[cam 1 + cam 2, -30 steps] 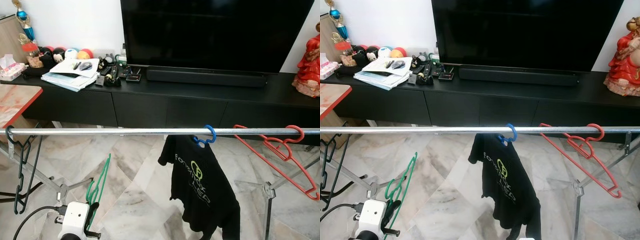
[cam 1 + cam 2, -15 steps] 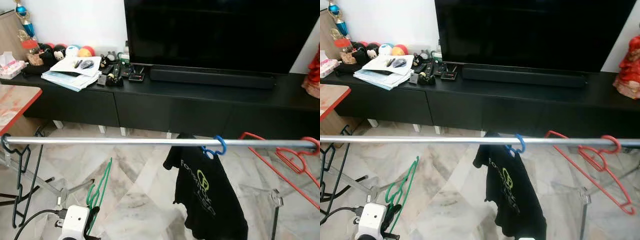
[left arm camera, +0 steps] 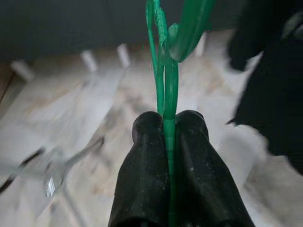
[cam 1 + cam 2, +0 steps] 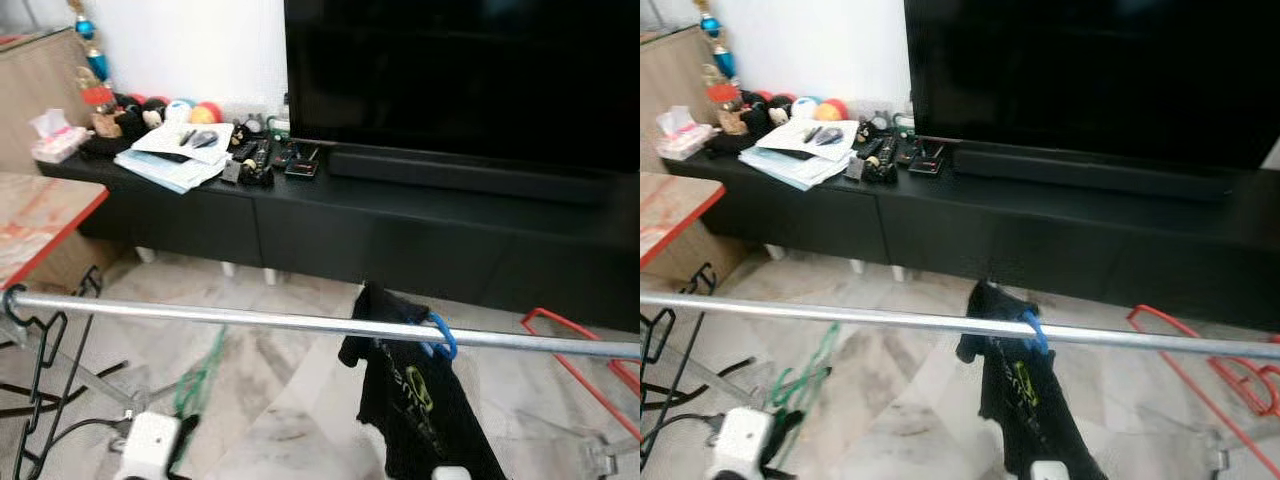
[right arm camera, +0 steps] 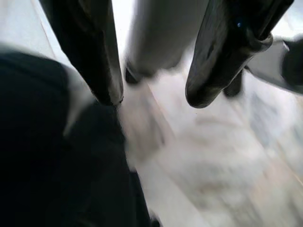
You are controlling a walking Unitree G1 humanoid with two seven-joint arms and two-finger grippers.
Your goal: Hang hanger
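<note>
A green hanger [image 3: 163, 71] is clamped between the two black fingers of my left gripper [image 3: 168, 118], which is shut on its thin bar. In the eye view the green hanger [image 4: 200, 372] sits low at the left, below the silver rail [image 4: 250, 318], above my white left wrist [image 4: 148, 447]. The rail crosses the view. On it hang a blue hanger [image 4: 441, 336] with a black T-shirt [image 4: 415, 400], a red hanger [image 4: 580, 362] at the right and a black hanger [image 4: 38, 372] at the left end. My right gripper [image 5: 154, 97] is open, low beside the black shirt.
Behind the rail stands a long black TV cabinet [image 4: 420, 225] with a large TV [image 4: 460, 75], a soundbar, papers [image 4: 175, 160] and small toys. A red-edged table [image 4: 40, 225] is at the left. The rack's metal legs [image 4: 90, 385] stand on the marble floor.
The whole picture has shifted right and down and is blurrier, so the camera has moved. The green hanger stays in my left gripper, still below the rail.
</note>
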